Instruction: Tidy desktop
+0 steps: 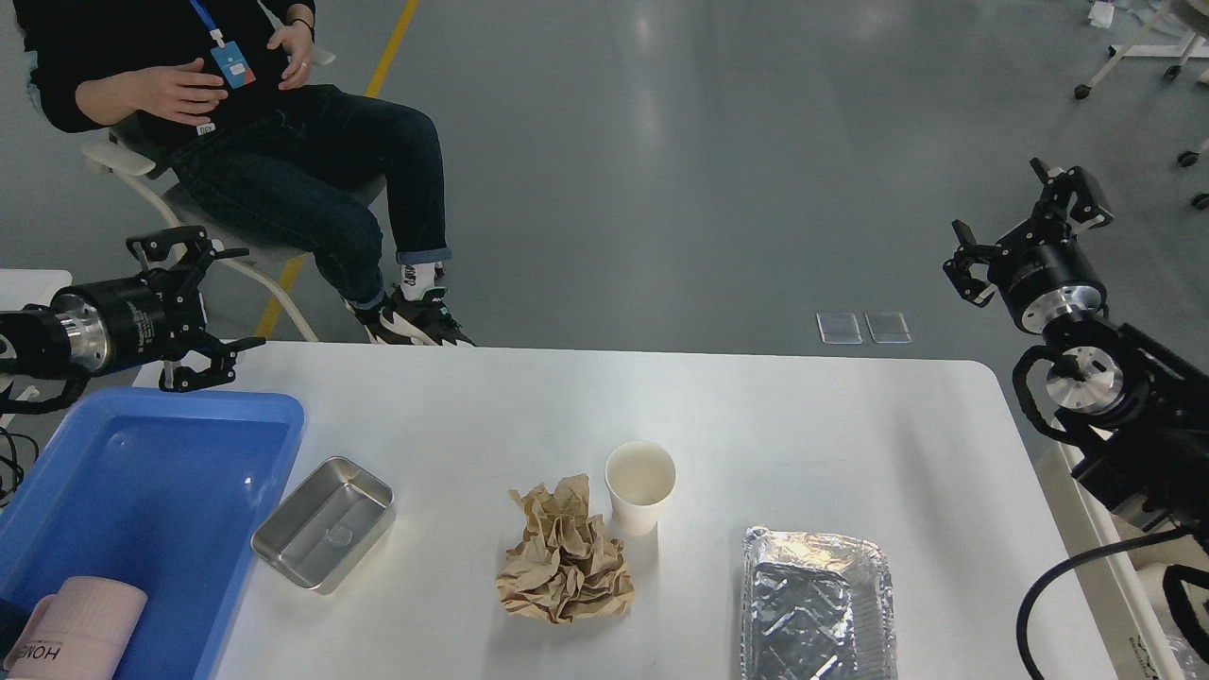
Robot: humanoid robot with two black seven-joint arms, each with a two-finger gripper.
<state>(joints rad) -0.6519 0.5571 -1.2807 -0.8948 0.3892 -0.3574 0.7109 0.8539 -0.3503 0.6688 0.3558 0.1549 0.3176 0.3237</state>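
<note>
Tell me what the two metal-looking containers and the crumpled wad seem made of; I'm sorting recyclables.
The small rectangular tin looks like brushed stainless steel: smooth walls, a dull even sheen. The larger tray looks like thin aluminium foil: wrinkled, bright glints. The wad looks like matte brown kraft paper, with sharp creases.

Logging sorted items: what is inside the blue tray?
The blue tray holds a pink mug lying on its side at the near left corner. A dark object lies left of the mug, at the picture's edge; the rest of its visible floor is bare. The corner beyond the picture's edge cannot be seen.
</note>
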